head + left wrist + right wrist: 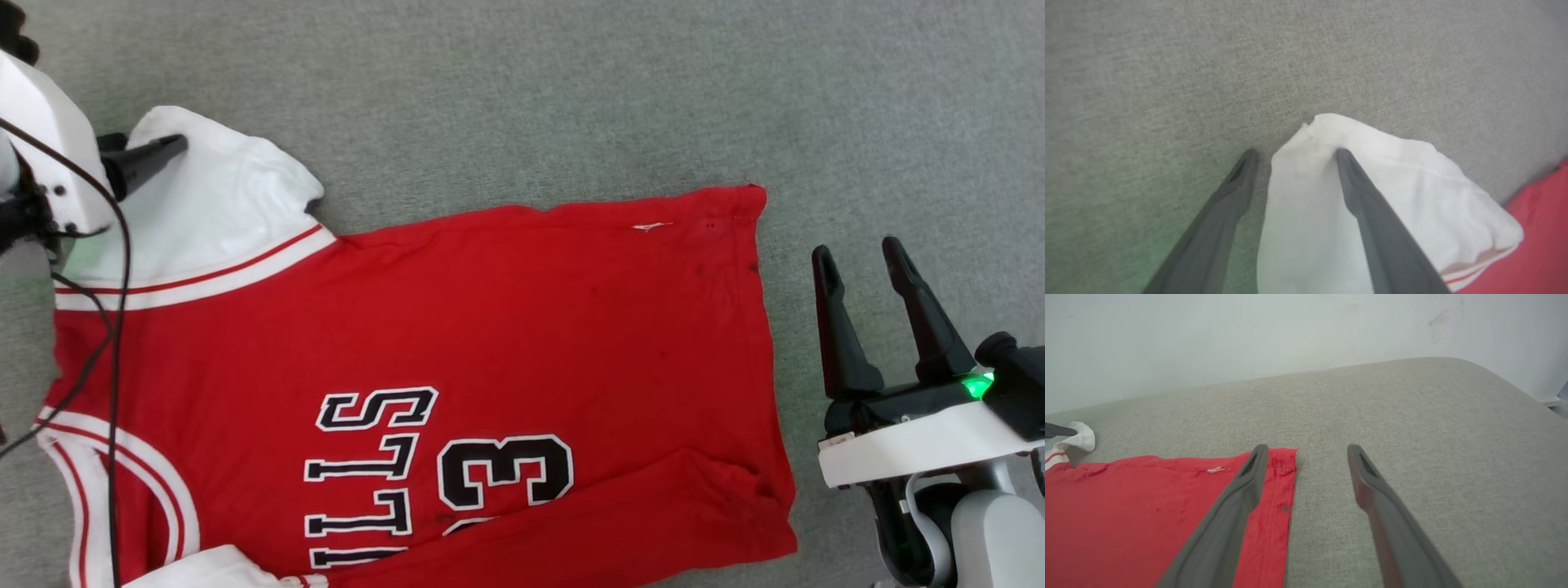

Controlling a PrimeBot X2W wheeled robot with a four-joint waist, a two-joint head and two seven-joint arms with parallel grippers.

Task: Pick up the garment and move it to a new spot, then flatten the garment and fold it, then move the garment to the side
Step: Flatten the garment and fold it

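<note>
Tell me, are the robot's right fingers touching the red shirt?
Apart. In the head view, a strip of gray surface shows between the right fingers and the red shirt at its hem.

A: On the right gripper (856, 249), two long dark tapered fingers (841, 343) are noted, on a black base (898, 404) and white wrist plate (914, 453); a green light (976, 384) is lit.
B: On the white left-arm housing (41, 139), dark screws (59, 190) and thin black cables (124, 269) are recorded.
</note>
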